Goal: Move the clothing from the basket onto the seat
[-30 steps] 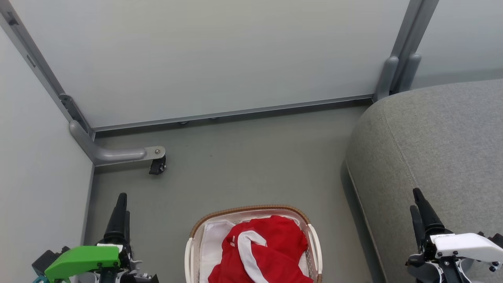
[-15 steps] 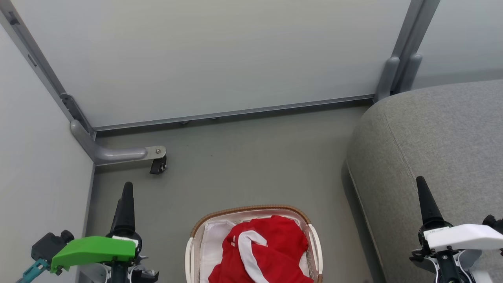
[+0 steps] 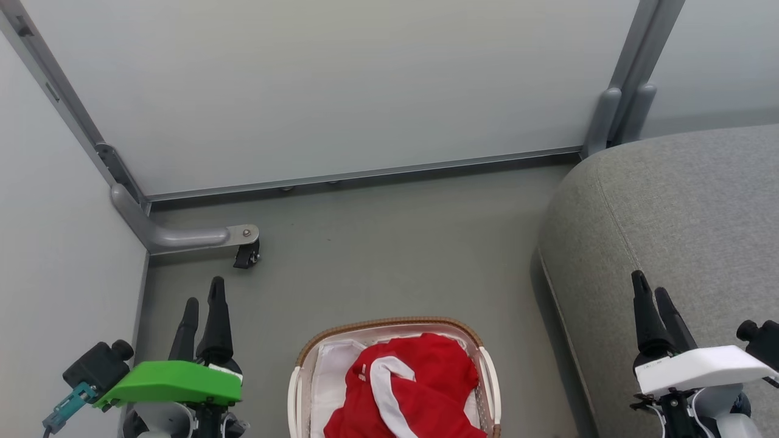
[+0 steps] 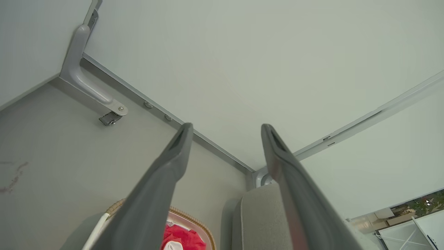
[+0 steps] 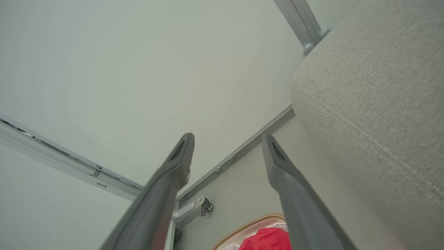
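Hovers with left gripper (image 3: 204,292) spread wide, empty, near left; right gripper (image 3: 648,283) likewise near right, over the grey seat (image 3: 681,207). Has red clothing (image 3: 414,389) heaped in the basket (image 3: 389,324), near centre, left of the seat.

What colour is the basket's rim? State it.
The rim is woven brown, atop the white basket; clearest in the head view.

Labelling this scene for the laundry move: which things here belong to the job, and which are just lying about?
Job: red clothing; basket; grey seat; left end effector; right end effector, both open.
Just lying about: wall panels; caster foot; floor.
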Tool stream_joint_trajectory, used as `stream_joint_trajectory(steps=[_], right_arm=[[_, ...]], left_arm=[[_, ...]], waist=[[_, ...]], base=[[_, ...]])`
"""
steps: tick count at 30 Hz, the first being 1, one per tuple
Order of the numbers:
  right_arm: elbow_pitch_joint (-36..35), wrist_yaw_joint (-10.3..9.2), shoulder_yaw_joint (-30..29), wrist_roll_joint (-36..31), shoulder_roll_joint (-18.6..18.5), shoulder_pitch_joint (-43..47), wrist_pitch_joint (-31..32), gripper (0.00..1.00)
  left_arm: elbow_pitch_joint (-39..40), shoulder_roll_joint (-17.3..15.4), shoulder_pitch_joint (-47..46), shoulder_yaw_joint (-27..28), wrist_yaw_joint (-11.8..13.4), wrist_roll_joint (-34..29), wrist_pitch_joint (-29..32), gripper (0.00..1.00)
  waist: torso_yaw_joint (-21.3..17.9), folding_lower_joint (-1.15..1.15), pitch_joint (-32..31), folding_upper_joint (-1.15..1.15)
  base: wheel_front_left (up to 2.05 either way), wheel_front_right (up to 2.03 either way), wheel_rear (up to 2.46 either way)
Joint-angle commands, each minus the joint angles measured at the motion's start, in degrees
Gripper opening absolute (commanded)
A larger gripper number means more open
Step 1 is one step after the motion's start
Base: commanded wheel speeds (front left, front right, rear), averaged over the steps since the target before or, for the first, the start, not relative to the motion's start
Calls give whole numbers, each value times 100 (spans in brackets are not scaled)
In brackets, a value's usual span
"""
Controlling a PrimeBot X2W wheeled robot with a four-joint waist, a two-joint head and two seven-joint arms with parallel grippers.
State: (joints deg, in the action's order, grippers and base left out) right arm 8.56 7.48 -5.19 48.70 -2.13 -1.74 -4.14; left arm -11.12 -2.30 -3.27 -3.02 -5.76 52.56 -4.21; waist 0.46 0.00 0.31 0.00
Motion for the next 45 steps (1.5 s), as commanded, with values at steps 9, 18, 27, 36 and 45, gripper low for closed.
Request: stream_joint_trajectory(steps=[9, 18, 27, 36, 45], right_arm=[[-125, 1, 105, -1148, -47, 62, -221, 100], [20, 1, 183, -1866, -55, 101, -374, 100], [160, 1, 238, -2483, -62, 114, -503, 100], [199, 1, 308, -3015, -68, 116, -628, 100], [230, 2, 349, -3486, -72, 156, -741, 100]], left_arm=[[-39, -42, 41, -61, 49, -1082, -214, 100], [-172, -48, 144, -72, 78, -1717, -365, 100], [-432, -54, 156, -133, 71, -2198, -495, 100], [-621, -59, 124, -222, 92, -2639, -620, 100], [-705, -63, 116, -273, 119, -2994, -733, 100]], waist=[[25, 0, -4, 0], [42, 0, -15, 0], [55, 0, -14, 0], [82, 0, -2, 0], [115, 0, 5, 0]], base=[[0, 0, 0], [0, 0, 0], [0, 0, 0], [0, 0, 0], [0, 0, 0]])
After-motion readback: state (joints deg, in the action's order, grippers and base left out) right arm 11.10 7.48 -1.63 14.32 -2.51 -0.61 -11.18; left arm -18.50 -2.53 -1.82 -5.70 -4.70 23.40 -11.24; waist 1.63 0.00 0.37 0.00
